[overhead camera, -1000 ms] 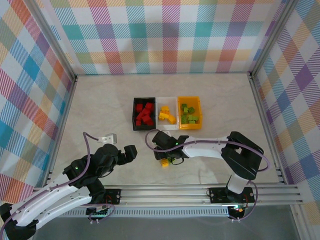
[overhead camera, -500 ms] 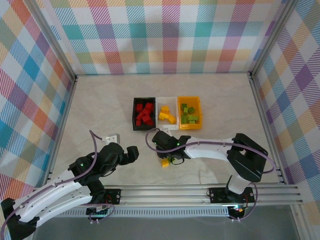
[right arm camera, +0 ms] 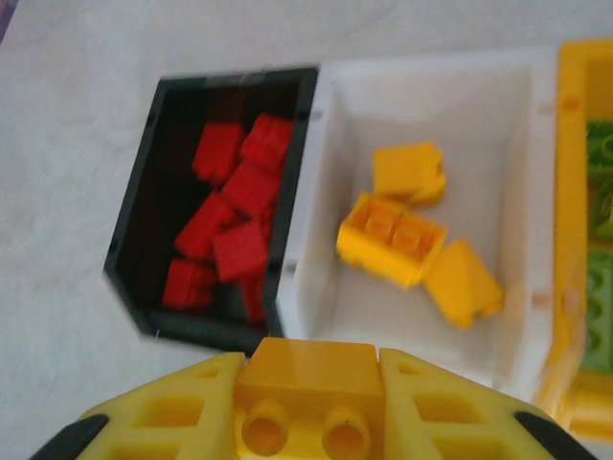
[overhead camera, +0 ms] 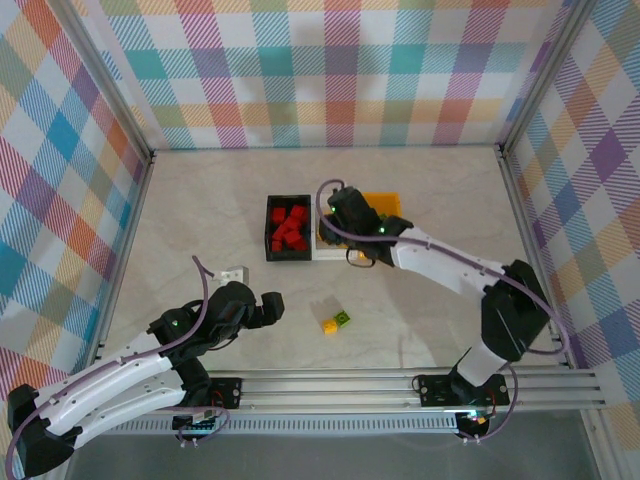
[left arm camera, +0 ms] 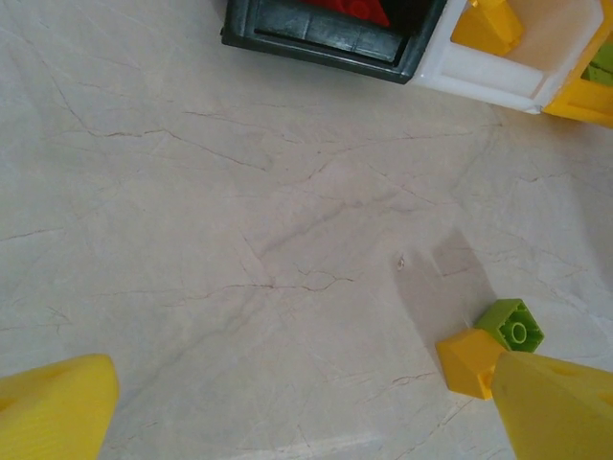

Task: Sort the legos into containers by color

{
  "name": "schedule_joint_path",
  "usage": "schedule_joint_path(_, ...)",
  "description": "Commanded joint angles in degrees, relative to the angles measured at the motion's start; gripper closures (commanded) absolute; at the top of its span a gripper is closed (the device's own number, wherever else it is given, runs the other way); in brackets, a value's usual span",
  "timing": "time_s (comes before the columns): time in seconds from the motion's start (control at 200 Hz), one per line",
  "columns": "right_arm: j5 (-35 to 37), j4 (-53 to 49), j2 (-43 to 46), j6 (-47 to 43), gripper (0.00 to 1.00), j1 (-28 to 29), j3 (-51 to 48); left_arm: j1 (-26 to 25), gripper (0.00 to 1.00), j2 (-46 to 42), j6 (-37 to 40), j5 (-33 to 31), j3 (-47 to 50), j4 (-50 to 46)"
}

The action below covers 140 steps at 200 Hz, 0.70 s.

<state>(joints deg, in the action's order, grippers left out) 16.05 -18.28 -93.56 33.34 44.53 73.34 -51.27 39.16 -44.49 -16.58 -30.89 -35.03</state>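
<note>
The right pincer pinches a held yellow brick over the near edge of the white bin. The left pincer hangs spread and empty above the near-left part of the surface. Three bins stand in a row: the black bin on the left holds red bricks, the white bin holds three yellow bricks, and the orange bin on the right holds green bricks. Nearer, a loose yellow brick and a loose green brick lie touching on the surface.
</note>
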Motion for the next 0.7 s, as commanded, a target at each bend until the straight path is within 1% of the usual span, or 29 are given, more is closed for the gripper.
schedule_joint_path(0.0,-1.3,-3.0,-5.8,-0.9,0.71,-2.4,5.3,-0.2,0.0,1.1,2.0,1.0,-1.5,1.0)
schedule_joint_path(0.13,0.1,-5.9,-11.8,0.4,0.69,-4.9,12.5,-0.3,0.0,2.6,3.3,1.9,-2.0,1.5)
schedule_joint_path(0.225,-0.1,-7.6,-14.9,1.1,0.64,-6.2,16.7,-0.3,0.0,3.8,4.3,3.5,-2.0,2.3)
schedule_joint_path(0.285,-0.6,-8.6,-16.5,1.2,0.54,-6.6,19.0,-0.3,0.0,4.9,4.8,4.2,-2.3,2.7)
schedule_joint_path(0.365,-1.1,-9.2,-17.2,0.7,0.36,-6.7,20.9,-0.5,0.0,6.1,5.4,5.2,-2.6,3.2)
schedule_joint_path(0.4,-1.2,-9.0,-16.8,0.6,0.31,-6.7,21.0,-0.6,0.0,6.7,5.7,5.6,-2.7,3.6)
schedule_joint_path(0.465,-1.4,-8.3,-15.5,0.4,0.25,-6.7,20.3,-0.7,0.0,7.5,6.4,6.5,-2.9,4.4)
schedule_joint_path(0.585,-2.4,-6.3,-10.9,0.2,0.21,-6.7,16.1,-1.4,0.0,9.7,7.9,8.1,-3.8,6.4)
schedule_joint_path(0.695,-4.3,-3.6,-5.4,0.4,0.19,-6.5,9.4,-2.8,0.0,13.3,9.7,9.6,-5.0,8.7)
